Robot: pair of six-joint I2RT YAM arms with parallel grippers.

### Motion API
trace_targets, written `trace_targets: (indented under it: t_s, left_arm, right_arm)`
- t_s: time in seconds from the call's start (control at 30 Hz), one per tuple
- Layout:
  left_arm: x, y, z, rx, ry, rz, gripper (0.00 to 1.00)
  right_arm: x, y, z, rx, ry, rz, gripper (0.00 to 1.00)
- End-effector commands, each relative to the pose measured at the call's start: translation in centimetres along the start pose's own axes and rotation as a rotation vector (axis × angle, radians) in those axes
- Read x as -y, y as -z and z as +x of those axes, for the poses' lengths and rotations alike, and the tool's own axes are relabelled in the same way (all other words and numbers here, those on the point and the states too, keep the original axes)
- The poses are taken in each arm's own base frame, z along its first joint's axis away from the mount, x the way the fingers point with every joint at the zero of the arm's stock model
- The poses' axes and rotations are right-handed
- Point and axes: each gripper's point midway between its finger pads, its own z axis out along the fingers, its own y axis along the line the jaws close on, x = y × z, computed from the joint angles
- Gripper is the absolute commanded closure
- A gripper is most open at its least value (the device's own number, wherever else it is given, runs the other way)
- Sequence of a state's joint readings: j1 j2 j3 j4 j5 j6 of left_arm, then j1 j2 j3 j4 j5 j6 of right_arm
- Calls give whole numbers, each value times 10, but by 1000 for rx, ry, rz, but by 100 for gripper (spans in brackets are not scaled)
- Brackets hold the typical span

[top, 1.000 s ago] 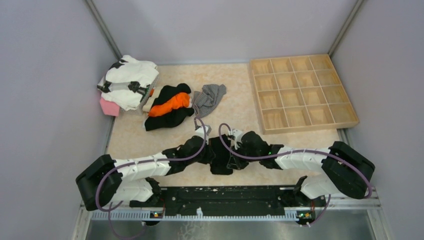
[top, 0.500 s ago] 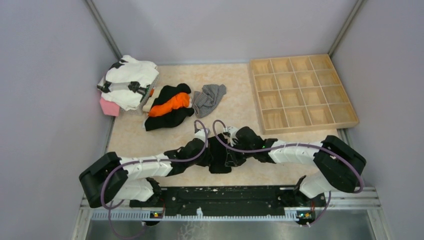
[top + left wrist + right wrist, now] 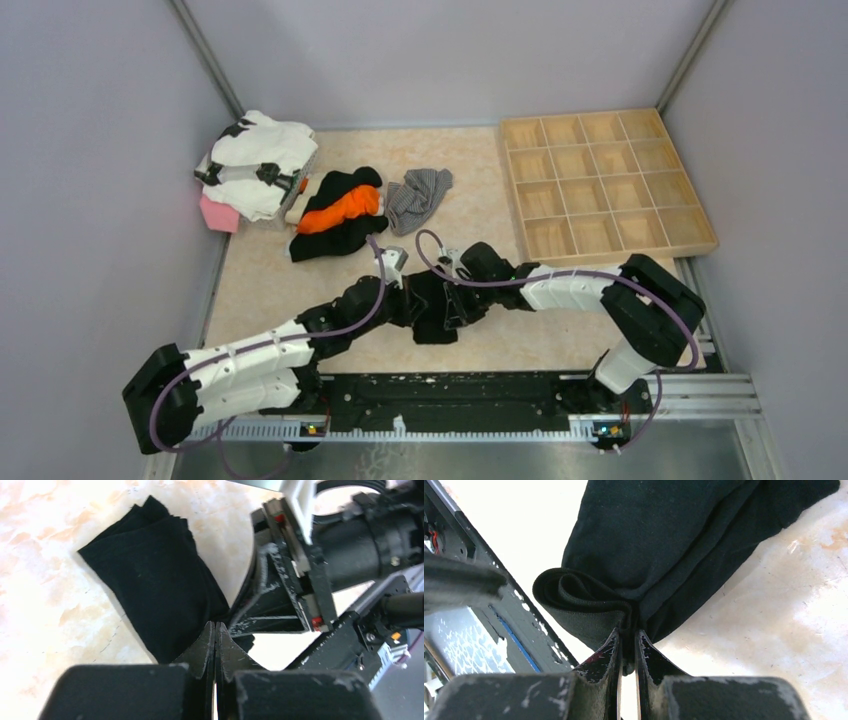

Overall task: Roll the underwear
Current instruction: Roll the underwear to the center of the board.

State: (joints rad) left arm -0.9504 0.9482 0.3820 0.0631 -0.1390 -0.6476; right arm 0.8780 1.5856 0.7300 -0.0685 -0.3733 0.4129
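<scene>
Near the middle of the tabletop's (image 3: 270, 285) near edge, the black underwear (image 3: 150, 585) lies with only my right arm on it. My right pincer (image 3: 628, 636) is clamped on a curled fold at one end. The roll looks barely begun, with most of the cloth lying flat. My left pincer (image 3: 215, 630) has its fingers pressed together above the cloth; whether cloth sits between them I cannot tell. Next, I judge, the curl must be turned over along the garment — both sides kept level so it winds tight. The grey striped pair (image 3: 418, 197) lies toward the far edge, left of centre, beside a black-and-orange heap (image 3: 340, 215). No brand, label or writing is readable.
</scene>
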Motion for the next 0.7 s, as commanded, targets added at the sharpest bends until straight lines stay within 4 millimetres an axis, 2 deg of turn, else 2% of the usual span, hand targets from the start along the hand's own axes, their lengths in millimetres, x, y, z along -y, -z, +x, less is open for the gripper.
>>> trace_targets:
  t_s: [0.0,0.23,0.4,0.5,0.67]
  left_arm:
    - [22,4,4,-8,-84,154,100]
    - [28,-4,31,-93,-123,218,100]
    - [12,-14,38,-102,-102,135,100]
    - [-7,-20,41,-98,-73,34,100]
    - [-26,-22,55,-132,-44,-51,100]
  right_arm:
    - [22,-3,11,-53,-48,82,99]
    - [21,-3,7,-51,-61,74,96]
    - [20,-2,7,-49,-62,68,93]
    - [19,-2,6,-45,-59,66,91]
    - [16,1,2,-24,-54,54,82]
